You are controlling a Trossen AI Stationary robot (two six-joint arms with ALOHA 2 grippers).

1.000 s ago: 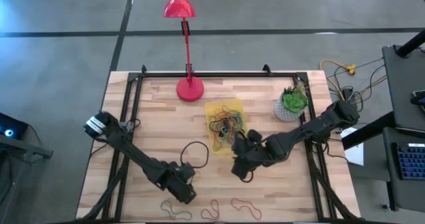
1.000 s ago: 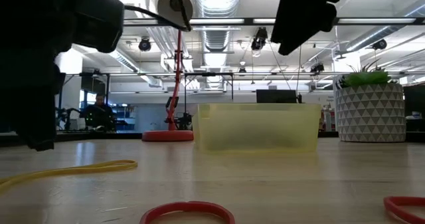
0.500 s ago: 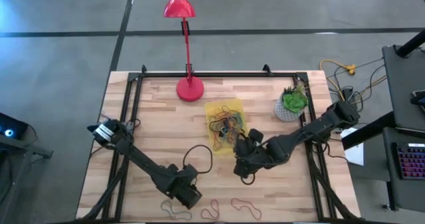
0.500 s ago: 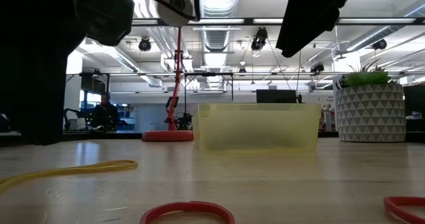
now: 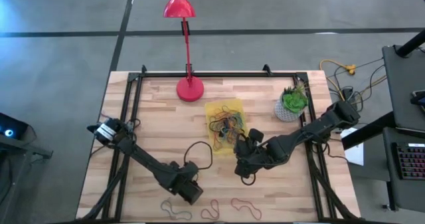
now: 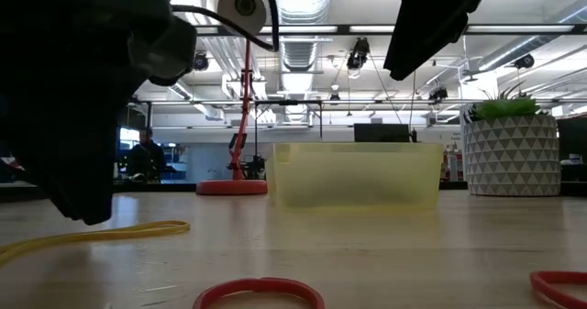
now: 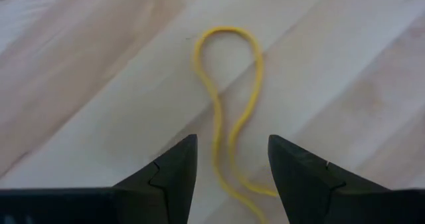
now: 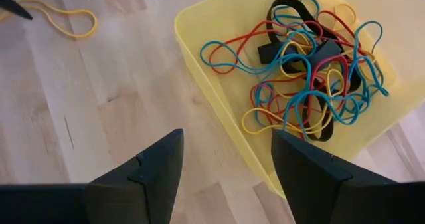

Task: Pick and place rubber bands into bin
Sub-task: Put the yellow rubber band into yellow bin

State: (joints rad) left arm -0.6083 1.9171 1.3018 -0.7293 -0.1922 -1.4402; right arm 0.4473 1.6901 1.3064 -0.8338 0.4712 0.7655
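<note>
Your left gripper (image 7: 229, 161) hangs low near the tabletop's (image 5: 153, 111) front edge, jaws spread either side of a yellow rubber band (image 7: 229, 111) lying flat, not yet pinched. Your right gripper (image 8: 226, 161) hovers by the yellow bin (image 8: 219, 111) at the tabletop's middle, jaws spread and empty. The bin holds a tangle of rubber bands (image 8: 302, 71); red bands (image 6: 257, 292) lie along the front edge.

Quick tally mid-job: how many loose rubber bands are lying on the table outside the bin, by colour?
Yellow rubber band: 1
Red rubber bands: 2
Blue rubber band: 1
Total: 4 on the table outside the bin
</note>
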